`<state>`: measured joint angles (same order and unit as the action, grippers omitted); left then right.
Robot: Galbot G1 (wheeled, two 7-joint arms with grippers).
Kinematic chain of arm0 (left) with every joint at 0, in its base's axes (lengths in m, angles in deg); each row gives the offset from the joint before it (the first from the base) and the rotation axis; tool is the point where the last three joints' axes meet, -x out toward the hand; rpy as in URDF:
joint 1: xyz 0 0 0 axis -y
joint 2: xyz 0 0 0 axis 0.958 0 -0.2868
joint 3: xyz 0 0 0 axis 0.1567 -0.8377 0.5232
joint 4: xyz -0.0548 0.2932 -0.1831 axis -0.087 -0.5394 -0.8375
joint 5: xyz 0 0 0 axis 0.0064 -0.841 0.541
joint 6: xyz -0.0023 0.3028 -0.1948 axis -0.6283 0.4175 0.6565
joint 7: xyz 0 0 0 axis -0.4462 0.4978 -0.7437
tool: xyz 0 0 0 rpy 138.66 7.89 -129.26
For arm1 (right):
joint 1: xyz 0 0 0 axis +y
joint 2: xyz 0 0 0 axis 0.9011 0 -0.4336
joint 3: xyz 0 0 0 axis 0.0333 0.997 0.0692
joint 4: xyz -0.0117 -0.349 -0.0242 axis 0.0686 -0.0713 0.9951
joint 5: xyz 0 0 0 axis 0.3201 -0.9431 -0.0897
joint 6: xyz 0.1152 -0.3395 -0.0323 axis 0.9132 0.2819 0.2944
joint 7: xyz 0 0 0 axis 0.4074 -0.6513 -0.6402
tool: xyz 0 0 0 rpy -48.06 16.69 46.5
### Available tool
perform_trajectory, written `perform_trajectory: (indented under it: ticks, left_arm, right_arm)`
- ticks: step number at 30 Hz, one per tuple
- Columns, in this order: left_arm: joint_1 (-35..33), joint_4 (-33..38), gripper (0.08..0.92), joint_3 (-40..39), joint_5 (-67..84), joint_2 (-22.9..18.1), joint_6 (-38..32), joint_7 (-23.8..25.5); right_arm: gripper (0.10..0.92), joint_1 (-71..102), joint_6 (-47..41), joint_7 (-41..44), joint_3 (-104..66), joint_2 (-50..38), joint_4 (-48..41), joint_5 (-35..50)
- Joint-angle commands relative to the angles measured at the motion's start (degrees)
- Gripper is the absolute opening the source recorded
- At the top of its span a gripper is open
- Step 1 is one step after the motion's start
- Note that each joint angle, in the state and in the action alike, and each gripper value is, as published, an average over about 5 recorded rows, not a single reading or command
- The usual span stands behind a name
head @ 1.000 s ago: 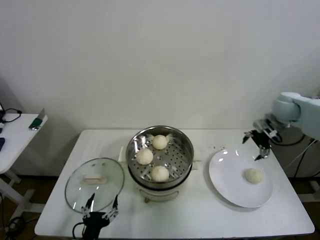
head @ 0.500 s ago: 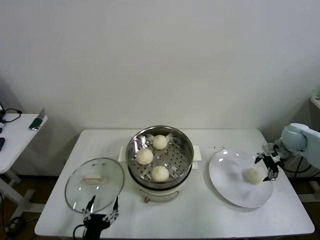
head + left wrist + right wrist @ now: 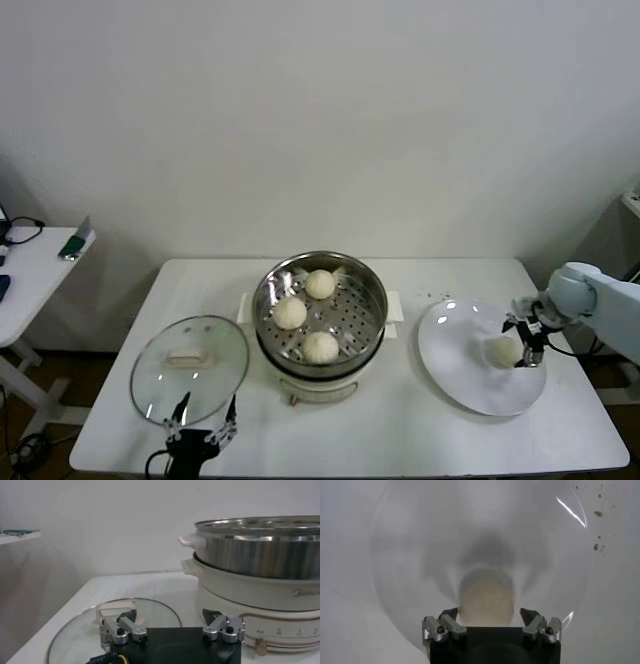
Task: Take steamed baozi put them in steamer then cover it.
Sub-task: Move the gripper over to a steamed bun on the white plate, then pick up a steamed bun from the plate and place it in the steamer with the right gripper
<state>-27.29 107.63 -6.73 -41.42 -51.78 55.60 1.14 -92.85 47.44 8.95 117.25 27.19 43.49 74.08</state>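
Note:
Three cream-white baozi (image 3: 320,346) lie in the shiny steel steamer (image 3: 372,310) on its white pot base in mid table. A fourth baozi (image 3: 505,351) lies on the white plate (image 3: 460,370) at the right. My right gripper (image 3: 523,342) is open and down around this bun, its fingers on either side; the bun (image 3: 485,597) sits between the fingers (image 3: 443,626) in the right wrist view. The glass cover (image 3: 190,368) with its cream handle lies flat on the table at the left. My left gripper (image 3: 202,425) is open at the table's front edge, just in front of the cover.
The steamer's side (image 3: 260,555) and pot base fill the right part of the left wrist view, with the cover (image 3: 100,630) at the lower left, beyond the left finger. A small white side table (image 3: 35,265) stands at the far left. Dark crumbs (image 3: 596,514) dot the table beyond the plate.
My right gripper has come down from above the table's far right edge to the plate and now straddles the bun. The left arm has not moved.

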Motion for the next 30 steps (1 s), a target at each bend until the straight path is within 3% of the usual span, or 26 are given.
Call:
perform_trajectory:
  ticks: [1,7,12,16,21,25,30]
  left_arm:
    - [0.2,-0.1,0.823,-0.1,0.1,0.0,0.1,0.0]
    - [0.4,-0.2,0.823,-0.1,0.0,0.0,0.2,-0.1]
    - [0.6,-0.1,0.823,-0.1,0.1,0.1,0.2,-0.1]
    - [0.9,0.0,0.823,-0.1,0.2,0.3,0.4,-0.1]
    - [1.0,0.1,0.823,0.1,0.5,1.0,0.8,-0.1]
    - [1.1,0.1,0.823,0.4,1.1,1.5,1.1,0.0]
    - [1.4,0.2,0.823,0.6,1.5,1.6,1.2,0.0]
  right_arm:
    - [0.814,2.6,-0.6,-0.5,-2.7,0.8,-1.0,-1.3]
    - [0.711,0.9,-0.7,0.0,-2.0,0.4,-0.1,-0.2]
    - [0.676,-7.8,-1.2,0.5,4.8,-0.2,2.3,4.0]
    - [0.671,-28.9,-2.2,1.0,23.4,1.3,8.2,15.2]
    - [0.670,-55.5,-4.3,2.7,41.5,9.4,16.0,30.9]
    - [0.670,-64.5,-7.0,3.1,41.8,16.4,20.4,40.8]
    - [0.670,-63.4,-11.3,-0.1,36.1,22.5,25.0,47.7]
